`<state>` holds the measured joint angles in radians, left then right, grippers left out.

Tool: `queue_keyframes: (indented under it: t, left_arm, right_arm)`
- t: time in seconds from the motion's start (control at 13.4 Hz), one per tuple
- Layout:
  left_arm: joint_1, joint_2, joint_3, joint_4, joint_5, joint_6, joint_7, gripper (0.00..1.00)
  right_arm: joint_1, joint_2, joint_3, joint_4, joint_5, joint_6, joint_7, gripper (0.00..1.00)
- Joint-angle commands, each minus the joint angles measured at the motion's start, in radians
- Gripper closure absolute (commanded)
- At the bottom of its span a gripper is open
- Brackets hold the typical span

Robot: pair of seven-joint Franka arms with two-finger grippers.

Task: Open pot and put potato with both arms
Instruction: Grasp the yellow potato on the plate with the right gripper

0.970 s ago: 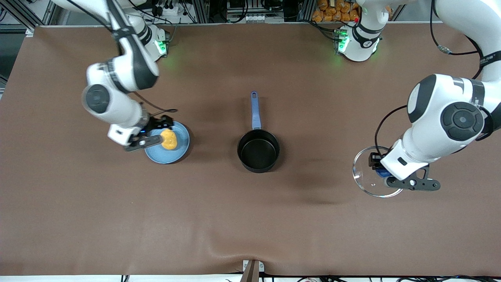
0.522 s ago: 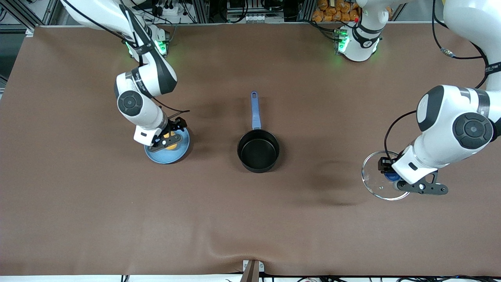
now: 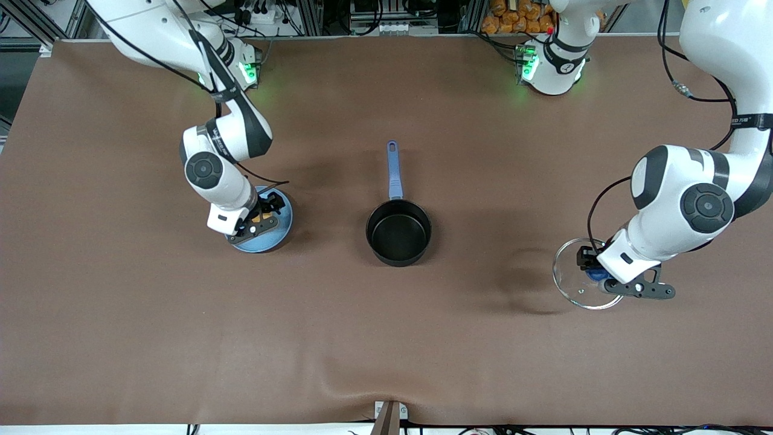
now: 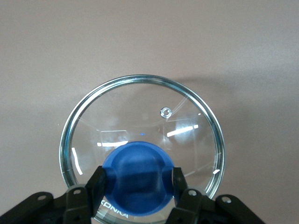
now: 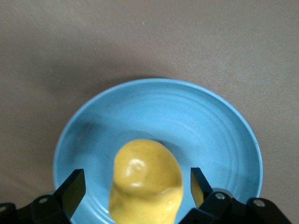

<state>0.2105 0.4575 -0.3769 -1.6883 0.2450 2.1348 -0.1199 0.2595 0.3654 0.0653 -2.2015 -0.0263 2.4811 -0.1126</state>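
The pot (image 3: 398, 232) stands uncovered near the middle of the bench (image 3: 386, 338), its interior bare and its blue handle (image 3: 394, 172) pointing toward the robots' bases. The glass lid (image 3: 580, 275) is toward the left arm's end of the bench, slightly nearer the front camera than the pot and well apart from it. The left gripper (image 4: 135, 184) is at the lid, its fingers (image 4: 97, 179) clenched on either side of the blue knob (image 4: 138, 175), touching it on both flanks in the left wrist view. The lid is held well above the bench; a shadow lies on the bench beside it, toward the pot. The blue plate (image 3: 281, 229) sits toward the right arm's end of the bench, about level with the pot. The potato (image 5: 145, 179) lies on the plate (image 5: 201, 126), largely hidden by the gripper in the front view. The right gripper (image 5: 138, 186) is lowered over the plate, its fingers (image 5: 72, 189) spread to either side of the potato with a visible gap on each flank, so they are released and not yet grasping it. In the front view the right gripper (image 3: 259, 217) is seen directly over the plate.
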Motion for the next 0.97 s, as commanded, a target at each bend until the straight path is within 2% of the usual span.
queue_keyframes:
  t: [0.0,0.07,0.22,0.3,0.45,0.6,0.75,0.9]
  left_arm:
    - [0.004,0.003,-0.005,-0.022,0.003,0.048,0.011,1.0]
    - [0.006,0.007,-0.005,-0.033,0.011,0.072,0.011,1.0]
    - [0.007,0.018,-0.004,-0.06,0.048,0.12,0.009,1.0]
    - [0.007,0.023,-0.004,-0.071,0.059,0.151,0.005,1.0]
    - [0.007,0.052,0.001,-0.073,0.069,0.191,-0.001,1.0]
    - [0.007,0.082,0.003,-0.079,0.076,0.224,-0.007,1.0]
    - [0.007,0.101,0.003,-0.112,0.076,0.26,-0.009,1.0]
    - [0.01,0.095,0.003,-0.184,0.076,0.336,-0.026,1.0]
  right_arm:
    - [-0.025,-0.006,0.008,-0.053,-0.029,0.073,-0.055,0.0]
    - [-0.025,-0.005,0.008,-0.067,-0.033,0.103,-0.059,0.16]
    - [-0.026,-0.008,0.01,-0.061,-0.081,0.099,-0.166,0.94]
    - [-0.029,-0.016,0.01,-0.051,-0.081,0.079,-0.157,1.0]
    - [-0.029,-0.032,0.016,0.017,-0.073,-0.041,-0.13,1.0]
    - [0.004,-0.039,0.042,0.141,-0.043,-0.173,0.018,1.0]
    - [0.052,-0.023,0.057,0.303,0.043,-0.296,0.149,1.0]
    - [0.093,0.006,0.057,0.428,0.141,-0.315,0.179,1.0]
